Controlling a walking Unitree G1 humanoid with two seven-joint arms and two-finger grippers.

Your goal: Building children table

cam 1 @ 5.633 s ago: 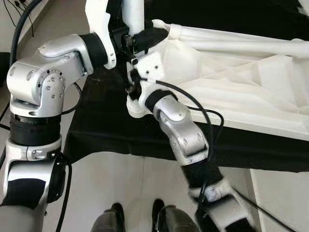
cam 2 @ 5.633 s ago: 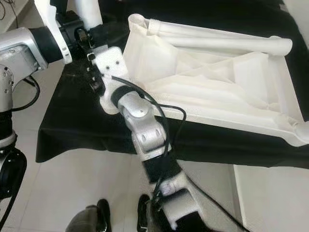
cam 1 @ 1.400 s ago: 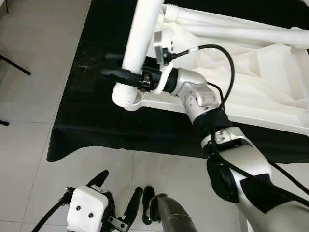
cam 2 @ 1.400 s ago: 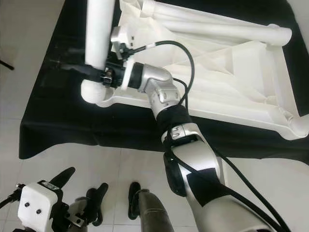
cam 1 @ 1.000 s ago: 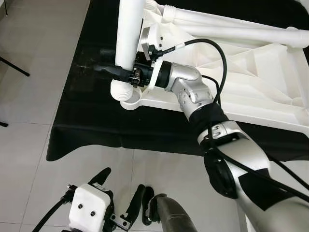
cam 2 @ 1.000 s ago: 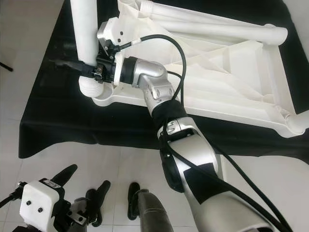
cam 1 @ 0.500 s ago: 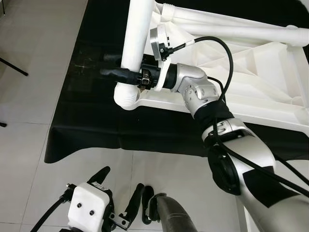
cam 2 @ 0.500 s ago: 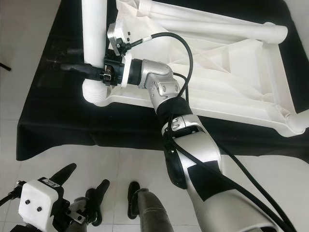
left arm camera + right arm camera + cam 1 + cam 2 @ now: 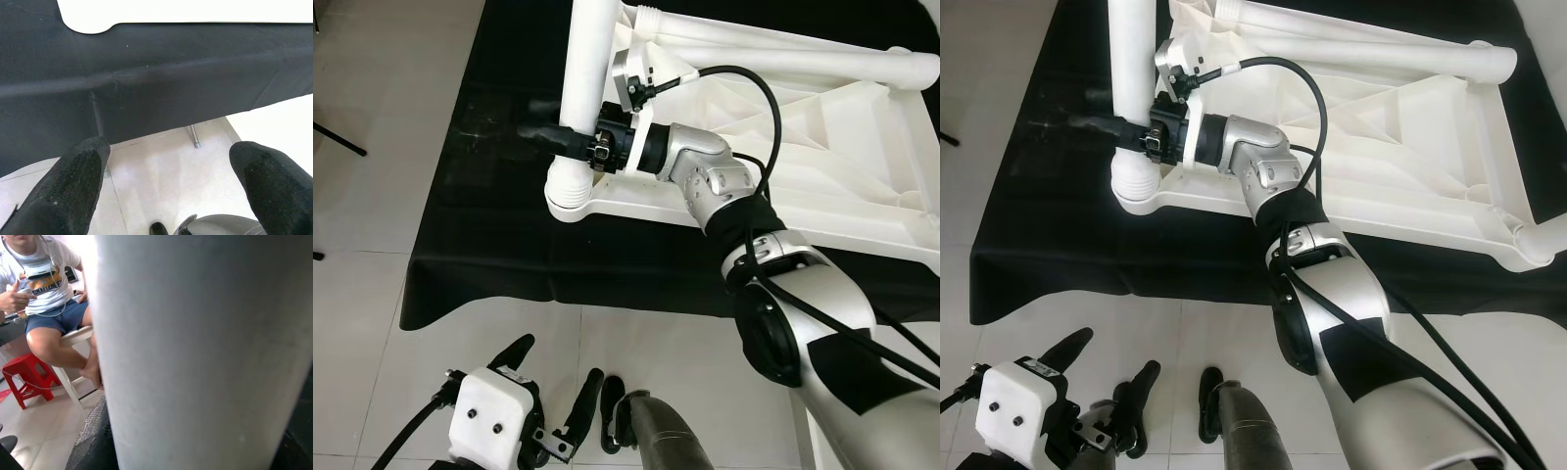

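A white plastic children's table (image 9: 822,147) lies upside down on a black cloth (image 9: 489,255). A white table leg (image 9: 587,78) stands upright at the table's near-left corner. Its ribbed lower end (image 9: 570,186) sits at the corner socket. My right gripper (image 9: 546,121) is shut on this leg a little above the socket, one black finger on each side. In the right wrist view the leg (image 9: 205,357) is very close. My left gripper (image 9: 548,377) hangs low over the floor, open, with nothing between its fingers (image 9: 73,186).
More white legs (image 9: 773,64) run along the table's far edge. The black cloth's front edge (image 9: 146,73) hangs over the tiled floor (image 9: 372,196). A person (image 9: 44,289) sits on a white stool beyond the leg, beside a red stool (image 9: 24,377).
Since 5.6 s ago my left arm has dropped from the corner to hang low. In the last second the right gripper and leg shifted slightly, and the leg stands straighter over the socket.
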